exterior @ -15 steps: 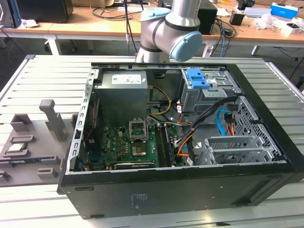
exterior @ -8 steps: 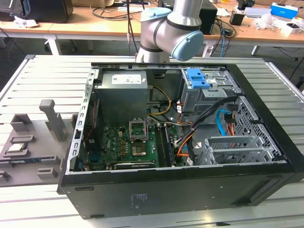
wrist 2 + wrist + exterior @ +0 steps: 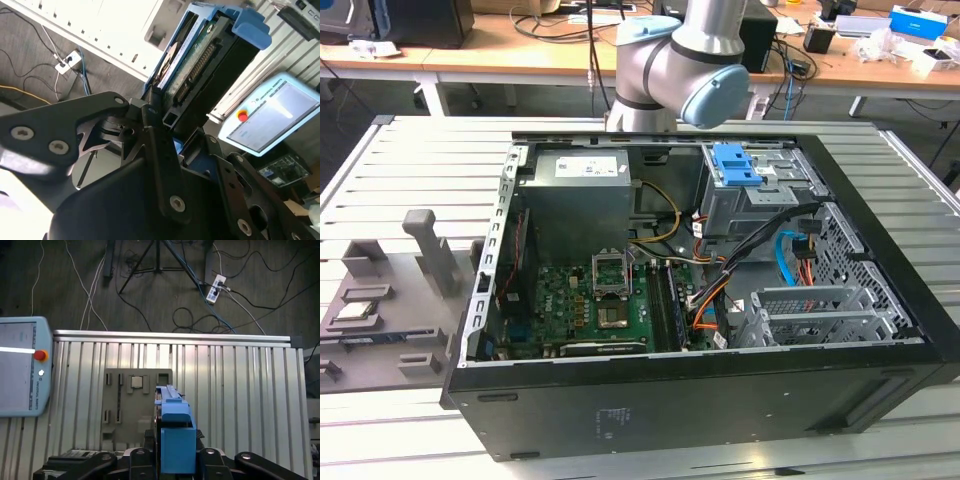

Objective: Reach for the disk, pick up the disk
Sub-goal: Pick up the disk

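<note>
The disk (image 3: 200, 60) is a metal drive edged by a bright blue plastic bracket, seen edge-on with its circuit-board side showing in the second wrist view. My gripper (image 3: 187, 145) is shut on it, with black fingers (image 3: 160, 150) pressed against either side of its lower end. In the first wrist view the disk's blue bracket (image 3: 177, 440) stands up between the gripper (image 3: 175, 452) linkages, high above the slatted table. In the exterior view the arm's grey and blue joints (image 3: 670, 60) rise behind the computer case.
An open computer case (image 3: 700, 400) lies on the slatted aluminium table (image 3: 240, 390), with a blue plastic piece (image 3: 738, 165) on its drive cage. A grey fixture tray (image 3: 115, 405) holds a square silver chip (image 3: 137, 384). A teach pendant (image 3: 20, 365) rests at the table's edge.
</note>
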Robot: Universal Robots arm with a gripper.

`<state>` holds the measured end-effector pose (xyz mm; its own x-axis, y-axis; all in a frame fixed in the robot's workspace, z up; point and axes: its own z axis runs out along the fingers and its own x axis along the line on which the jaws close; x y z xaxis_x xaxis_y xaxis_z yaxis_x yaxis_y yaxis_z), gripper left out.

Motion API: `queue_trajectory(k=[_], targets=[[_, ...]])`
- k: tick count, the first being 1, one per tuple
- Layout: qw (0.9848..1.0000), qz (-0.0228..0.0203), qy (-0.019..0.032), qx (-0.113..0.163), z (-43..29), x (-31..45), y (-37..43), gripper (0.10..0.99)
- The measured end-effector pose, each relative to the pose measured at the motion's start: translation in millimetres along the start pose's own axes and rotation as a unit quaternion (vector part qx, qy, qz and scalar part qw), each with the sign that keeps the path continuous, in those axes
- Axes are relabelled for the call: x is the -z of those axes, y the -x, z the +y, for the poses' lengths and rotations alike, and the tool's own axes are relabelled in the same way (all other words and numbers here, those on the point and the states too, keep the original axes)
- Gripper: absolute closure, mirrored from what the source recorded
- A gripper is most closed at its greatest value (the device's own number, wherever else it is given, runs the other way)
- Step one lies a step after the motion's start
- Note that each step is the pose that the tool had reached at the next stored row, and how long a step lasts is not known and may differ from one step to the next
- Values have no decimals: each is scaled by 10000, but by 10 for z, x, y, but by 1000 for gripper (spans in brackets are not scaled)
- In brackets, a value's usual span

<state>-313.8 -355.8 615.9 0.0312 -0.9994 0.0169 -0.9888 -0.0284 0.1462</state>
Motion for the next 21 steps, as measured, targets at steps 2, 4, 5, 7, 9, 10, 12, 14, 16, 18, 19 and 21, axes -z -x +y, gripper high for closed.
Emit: queue_trajectory(k=[2, 4, 5, 7, 9, 10, 12, 14, 16, 18, 19, 21], targets=[[9997, 6, -231, -5, 4, -1, 0, 722], [9994, 9, -354, -8, 6, -2, 0, 722], [9994, 10, -359, -7, 5, -1, 0, 722], [9993, 10, -376, -8, 6, -2, 0, 722], [9992, -105, -379, 4, 7, -6, -2, 722], [9991, -159, -381, 11, 6, -10, -5, 722], [9991, -164, -381, 14, 5, -16, -6, 722], [9991, -160, -381, 58, 1, -36, -7, 722], [9991, -156, -379, 86, -5, -74, -7, 722], [9991, -156, -379, 88, -11, -112, -6, 722], [9991, -157, -379, 88, -15, -141, -6, 722], [9991, -157, -379, 88, -18, -164, -7, 722]])
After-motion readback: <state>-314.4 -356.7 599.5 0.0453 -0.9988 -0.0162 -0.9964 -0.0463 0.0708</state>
